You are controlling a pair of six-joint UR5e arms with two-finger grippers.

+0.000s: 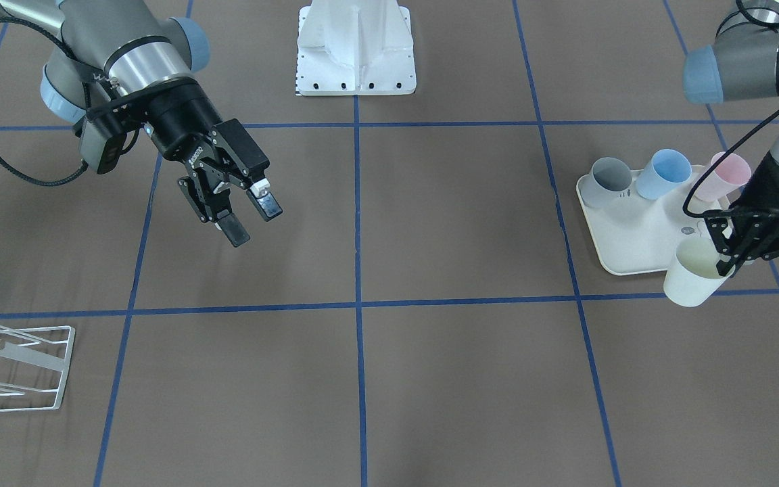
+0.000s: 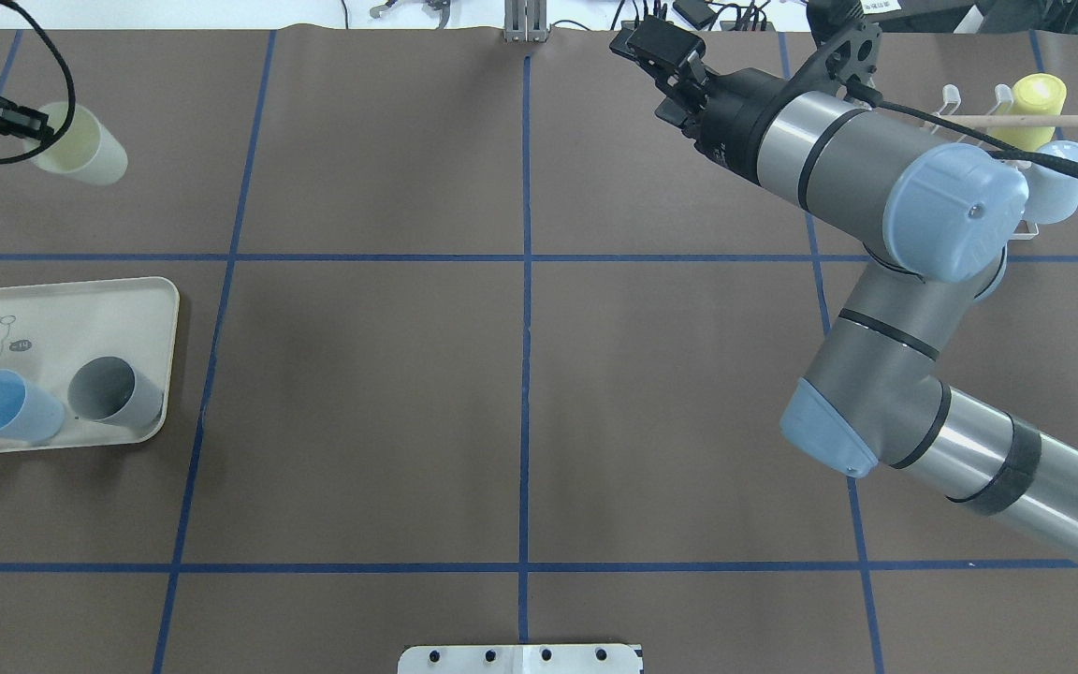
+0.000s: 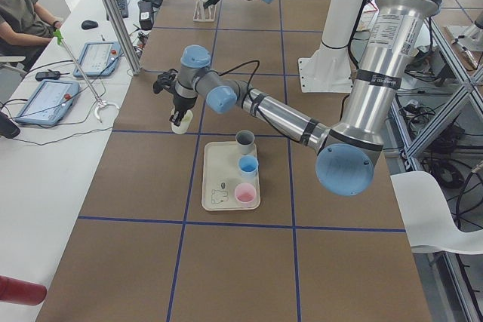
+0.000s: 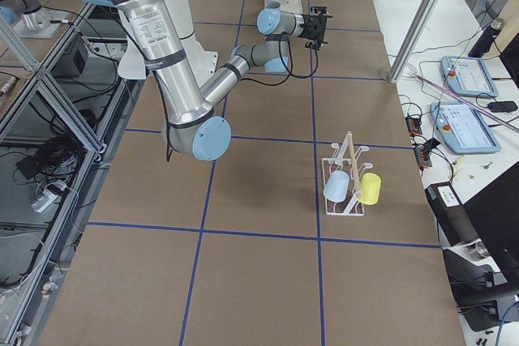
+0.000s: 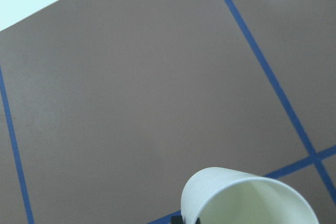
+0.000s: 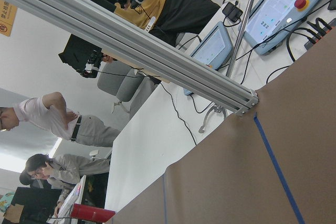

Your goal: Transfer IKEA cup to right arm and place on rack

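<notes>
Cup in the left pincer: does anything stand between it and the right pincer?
Nothing visible does. Between the cup, held in the left pincer, and the open right pincer lies only table.

Six cups (image 1: pixel 611 181) (image 1: pixel 663 172) (image 1: pixel 729 170) (image 1: pixel 690 277) (image 4: pixel 336 185) (image 4: pixel 371 188) are being counted in all, together with one tray (image 1: pixel 633 237) and one rack (image 1: pixel 31 358). Two arms (image 3: pixel 279 115) (image 2: pixel 838 150) are being seen, and one white base (image 1: pixel 356 47).

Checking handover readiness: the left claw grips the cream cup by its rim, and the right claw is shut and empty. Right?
Not quite. The right claw is open, its jaws standing apart with nothing between them; the exterior front-facing view shows it. The left claw does grip the cream cup by its rim.
</notes>
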